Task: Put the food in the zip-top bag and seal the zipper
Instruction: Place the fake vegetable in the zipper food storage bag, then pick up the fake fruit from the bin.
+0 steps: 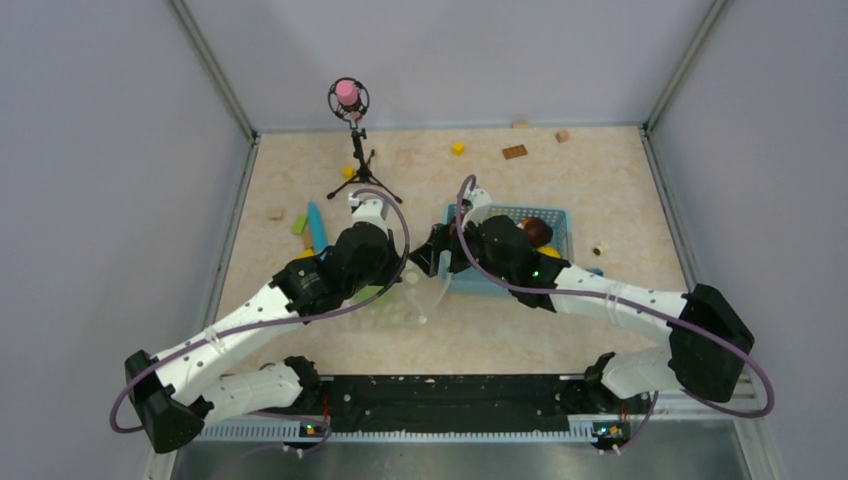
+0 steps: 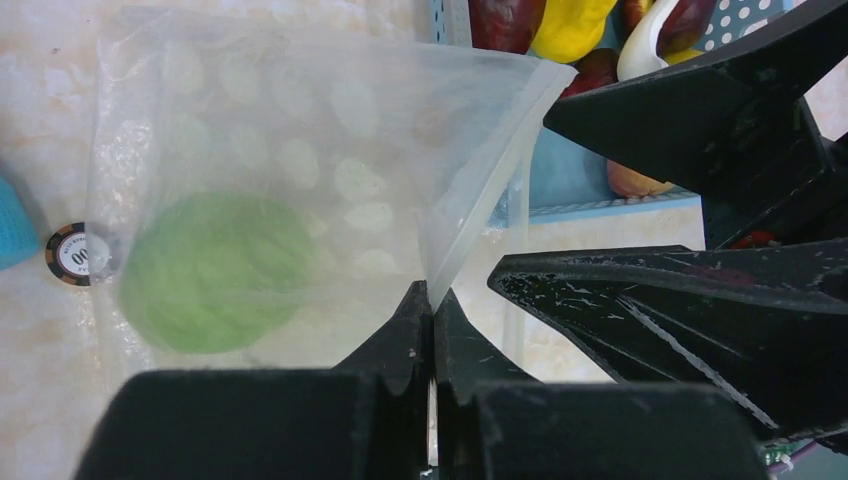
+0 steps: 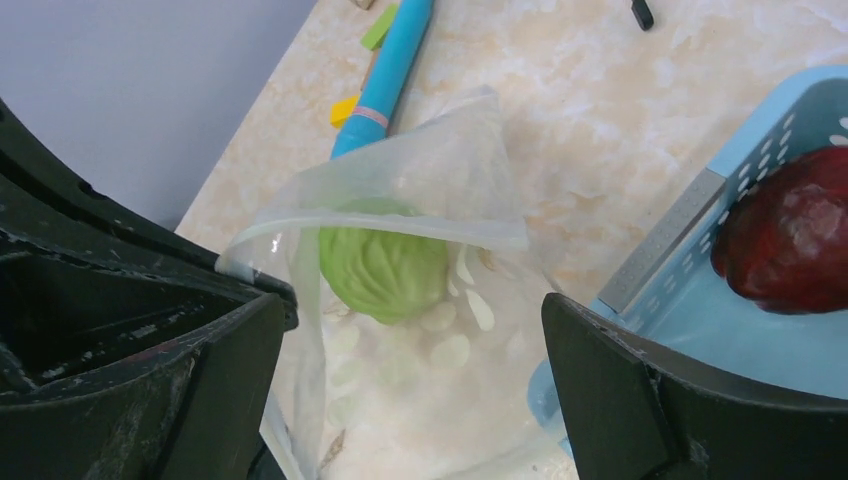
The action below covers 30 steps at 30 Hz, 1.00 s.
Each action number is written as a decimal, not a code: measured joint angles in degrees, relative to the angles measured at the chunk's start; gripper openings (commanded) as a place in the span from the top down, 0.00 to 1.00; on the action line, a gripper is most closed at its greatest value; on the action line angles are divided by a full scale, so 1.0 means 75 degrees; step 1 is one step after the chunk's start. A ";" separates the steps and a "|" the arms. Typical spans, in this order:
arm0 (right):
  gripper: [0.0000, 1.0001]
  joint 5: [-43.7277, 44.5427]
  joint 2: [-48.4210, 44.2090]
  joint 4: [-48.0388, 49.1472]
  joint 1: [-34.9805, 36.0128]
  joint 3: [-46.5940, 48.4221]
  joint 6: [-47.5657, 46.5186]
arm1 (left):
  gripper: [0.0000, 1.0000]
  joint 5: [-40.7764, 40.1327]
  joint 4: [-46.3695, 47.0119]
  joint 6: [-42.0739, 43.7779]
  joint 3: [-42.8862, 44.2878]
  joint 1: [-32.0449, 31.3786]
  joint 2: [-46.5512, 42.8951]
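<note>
The clear zip-top bag (image 2: pixel 300 150) with white dots lies left of the blue basket (image 2: pixel 580 190); it also shows in the right wrist view (image 3: pixel 450 160) and faintly from above (image 1: pixel 420 295). A green round cabbage (image 3: pixel 385 265) sits inside it (image 2: pixel 210 270). My left gripper (image 2: pixel 433 300) is shut on the bag's mouth edge and holds it up. The zipper strip (image 3: pixel 400 222) runs along the open mouth. My right gripper (image 3: pixel 412 330) is open and empty just above the mouth. Dark red apples (image 2: pixel 505 20), a yellow piece (image 2: pixel 570 25), a white piece (image 2: pixel 645 50) and a peach one (image 2: pixel 635 182) lie in the basket.
The basket (image 1: pixel 560 215) stands right of centre, a dark red apple (image 3: pixel 790 235) near its left wall. A blue cylinder (image 1: pixel 316 228) and small blocks (image 1: pixel 457 148) lie at the left and back. A microphone stand (image 1: pixel 350 150) stands at the back. A round token (image 2: pixel 72 253) lies by the bag.
</note>
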 measured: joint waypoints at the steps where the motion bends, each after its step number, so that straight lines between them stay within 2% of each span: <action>1: 0.01 0.0032 -0.0012 -0.0047 0.0000 0.0006 -0.0003 | 1.00 -0.0006 -0.0003 -0.0003 0.0000 0.0003 0.0000; 6: 0.01 0.0501 -0.0309 -0.0874 0.0003 0.0006 -0.0134 | 1.00 -0.0262 -0.0020 -0.0058 0.0000 0.0017 0.0000; 11: 0.01 0.1816 -0.1096 -0.2017 -0.0087 0.0006 -0.0289 | 1.00 -0.0813 -0.0184 -0.0146 0.0000 0.0082 0.0003; 17: 0.01 0.2253 -0.1527 -0.2142 -0.1259 -0.0134 -0.0513 | 1.00 -0.1113 -0.0303 -0.0210 0.0003 0.0224 0.0003; 20: 0.01 0.2422 -0.1166 -0.2055 -0.1810 -0.0175 -0.0813 | 1.00 -0.1145 -0.0321 -0.0233 0.0085 0.0356 0.0076; 23: 0.03 0.2594 -0.0428 -0.1941 -0.1909 -0.0079 -0.1227 | 1.00 -0.1139 -0.0323 -0.0254 0.0259 0.0530 0.0289; 30: 0.18 0.3290 0.1612 -0.2046 -0.1909 0.1072 -0.1964 | 1.00 -0.0965 -0.0358 -0.0265 0.0568 0.0892 0.0825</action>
